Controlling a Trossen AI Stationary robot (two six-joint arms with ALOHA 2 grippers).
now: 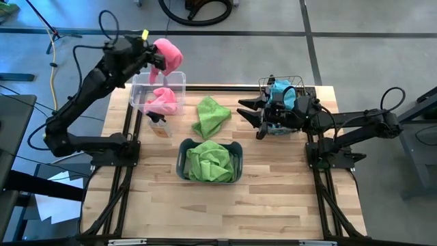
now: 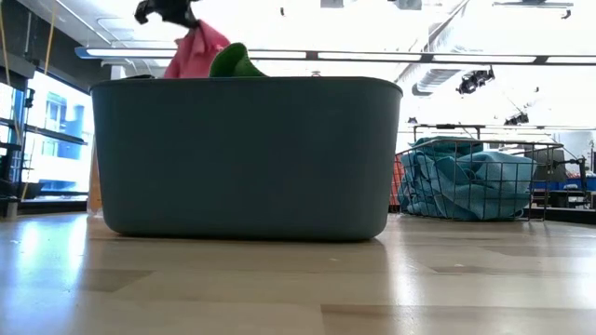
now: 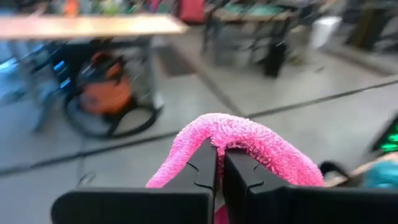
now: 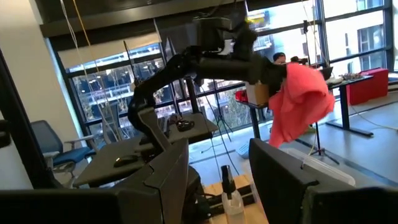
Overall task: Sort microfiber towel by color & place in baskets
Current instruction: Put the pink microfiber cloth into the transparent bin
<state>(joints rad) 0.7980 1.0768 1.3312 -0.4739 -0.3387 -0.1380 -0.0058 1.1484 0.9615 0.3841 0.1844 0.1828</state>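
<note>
My left gripper (image 1: 158, 60) is raised over the far left of the table, above the clear plastic bin (image 1: 179, 83), shut on a pink towel (image 1: 168, 55). A second pink towel (image 1: 162, 101) lies in that bin. A green towel (image 1: 211, 116) lies loose on the table. The grey-blue tub (image 1: 184, 162) holds another green towel (image 1: 210, 160). The dark wire-mesh basket (image 1: 298, 85) holds blue towels (image 1: 283, 93). My right gripper (image 1: 251, 116) hovers open beside the wire basket, holding nothing. My left gripper pinches a fold of the pink towel (image 3: 245, 138) between its two shut fingers (image 3: 204, 167). The towel is lifted clear of the table and the bin, draped over the fingertips and hanging below them (image 4: 297, 102).
A small spray bottle (image 1: 158, 126) stands on the table just near of the clear bin. Bare wooden table (image 1: 225, 212) lies toward the near edge. The table's far edge runs just behind the bin and the wire basket.
</note>
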